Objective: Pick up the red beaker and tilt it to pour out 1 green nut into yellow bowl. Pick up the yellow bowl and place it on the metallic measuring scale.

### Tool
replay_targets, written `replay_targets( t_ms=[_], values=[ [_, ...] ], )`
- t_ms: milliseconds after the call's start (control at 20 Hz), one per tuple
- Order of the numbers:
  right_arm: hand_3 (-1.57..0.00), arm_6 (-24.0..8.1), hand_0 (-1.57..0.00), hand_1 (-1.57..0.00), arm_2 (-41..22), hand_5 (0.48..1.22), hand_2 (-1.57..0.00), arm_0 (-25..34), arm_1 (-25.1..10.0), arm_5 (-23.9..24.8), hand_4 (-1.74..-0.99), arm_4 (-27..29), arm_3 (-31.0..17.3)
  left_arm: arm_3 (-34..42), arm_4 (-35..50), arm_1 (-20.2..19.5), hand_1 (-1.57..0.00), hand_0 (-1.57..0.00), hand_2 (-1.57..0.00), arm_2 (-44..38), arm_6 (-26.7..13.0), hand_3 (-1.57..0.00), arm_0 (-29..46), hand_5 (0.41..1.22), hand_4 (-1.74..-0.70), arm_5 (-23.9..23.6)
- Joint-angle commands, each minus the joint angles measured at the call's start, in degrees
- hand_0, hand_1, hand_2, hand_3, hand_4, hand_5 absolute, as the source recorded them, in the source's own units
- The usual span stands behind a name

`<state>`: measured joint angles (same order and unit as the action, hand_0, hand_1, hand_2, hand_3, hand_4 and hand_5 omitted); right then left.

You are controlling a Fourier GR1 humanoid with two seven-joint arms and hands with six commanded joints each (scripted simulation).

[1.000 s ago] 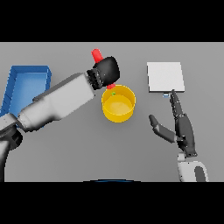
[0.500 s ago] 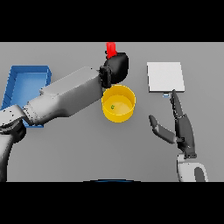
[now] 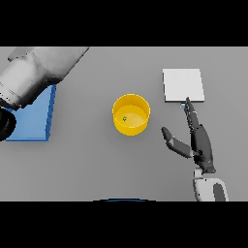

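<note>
The yellow bowl (image 3: 131,114) stands upright near the middle of the grey desk (image 3: 97,164), with one small green nut (image 3: 125,118) lying on its floor, a little toward 9 o'clock of centre. At about 2 o'clock from the bowl lies the metallic measuring scale (image 3: 183,85), a pale square plate, well apart from it. The right hand (image 3: 197,140) sits at 4 o'clock from the bowl, fingers straight and thumb spread wide, holding nothing; its fingertip seems to reach the scale's near edge. At 9 o'clock a blue tray (image 3: 34,116) is partly covered by the left arm (image 3: 41,72); its hand is out of sight, as is the red beaker
</note>
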<state>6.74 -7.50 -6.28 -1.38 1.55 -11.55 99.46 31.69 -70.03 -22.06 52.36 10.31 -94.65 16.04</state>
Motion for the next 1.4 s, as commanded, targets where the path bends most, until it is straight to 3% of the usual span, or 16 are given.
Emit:
replay_targets(
  t_ms=[0,150,250,450,550,600,650,850,1100,1200,1350],
  values=[
    [0.00,0.53,0.00,0.00,-0.24,0.563,0.00,-0.46,-0.13,0.06,-1.104,-0.46,0.01,-2.63,2.95,-0.65,-1.57,-1.57,-1.57,-3.83,-1.00,-1.57,-0.71,1.221,-1.73,1.00],
    [0.00,-0.05,0.00,0.00,0.11,0.578,0.00,0.90,-0.81,-0.62,-1.105,0.18,-0.66,-9.17,15.04,-5.15,-1.57,-1.57,-1.57,-18.62,-6.51,-1.51,-0.59,1.221,-1.73,3.34],
    [0.00,-0.20,0.00,0.00,0.14,0.582,0.00,1.44,-0.69,-0.95,-1.116,0.68,-1.38,-12.23,23.30,-8.37,-1.57,-1.57,-1.57,-27.32,-7.37,-1.52,1.61,1.221,-1.74,3.44],
    [0.00,-0.28,0.00,0.00,0.11,0.606,0.00,2.08,-1.67,-0.16,-1.127,-1.22,-2.47,-14.33,34.39,-12.91,-1.57,-1.57,-1.57,-38.01,-11.26,-1.55,9.87,1.221,-1.74,-2.13],
    [0.00,1.07,0.00,0.00,-0.47,0.621,0.00,2.11,-1.68,-0.56,-1.132,-1.49,-2.76,-13.52,37.61,-13.53,-1.57,-1.57,-1.57,-40.52,-17.33,-1.56,15.25,1.221,-1.74,-5.72],
    [0.00,0.59,0.00,0.00,-0.51,0.626,0.00,2.56,-1.73,-0.49,-1.138,-1.65,-2.52,-11.97,38.80,-13.54,-1.57,-1.57,-1.57,-41.33,-19.83,-1.56,17.76,1.221,-1.74,-8.09],
    [0.00,0.46,0.00,0.00,-0.46,0.628,0.00,2.29,-2.08,-0.87,-1.142,-1.50,-2.71,-10.73,41.44,-14.28,-1.57,-1.57,-1.57,-43.39,-19.71,-1.56,21.25,1.221,-1.74,-10.20],
    [0.00,0.75,0.00,0.00,-0.37,0.655,0.00,2.22,-2.19,-1.36,-1.133,-0.87,-2.71,-4.13,48.99,-14.23,-1.57,-1.57,-1.57,-48.92,-28.06,-1.57,31.01,1.221,-1.74,-14.82],
    [0.00,2.47,0.00,0.00,-1.27,0.676,0.00,0.83,-2.02,-1.45,-1.151,-1.45,-1.68,11.67,55.89,-12.65,-1.57,-1.57,-1.57,-51.35,-31.22,-1.57,48.78,1.221,-1.74,-18.74],
    [0.00,1.46,0.00,0.00,-0.78,0.676,0.00,1.20,-2.58,-1.24,-1.166,-1.71,-2.17,17.14,57.35,-11.31,-1.57,-1.57,-1.57,-51.45,-33.39,-1.57,54.24,1.221,-1.74,-20.33],
    [0.00,2.29,0.00,0.00,-0.94,0.677,0.00,0.83,-2.49,-1.67,-1.171,-1.31,-2.14,24.54,58.82,-10.26,-1.57,-1.57,-1.57,-51.39,-36.20,-1.57,60.61,1.098,-1.74,-22.01]
  ],
)
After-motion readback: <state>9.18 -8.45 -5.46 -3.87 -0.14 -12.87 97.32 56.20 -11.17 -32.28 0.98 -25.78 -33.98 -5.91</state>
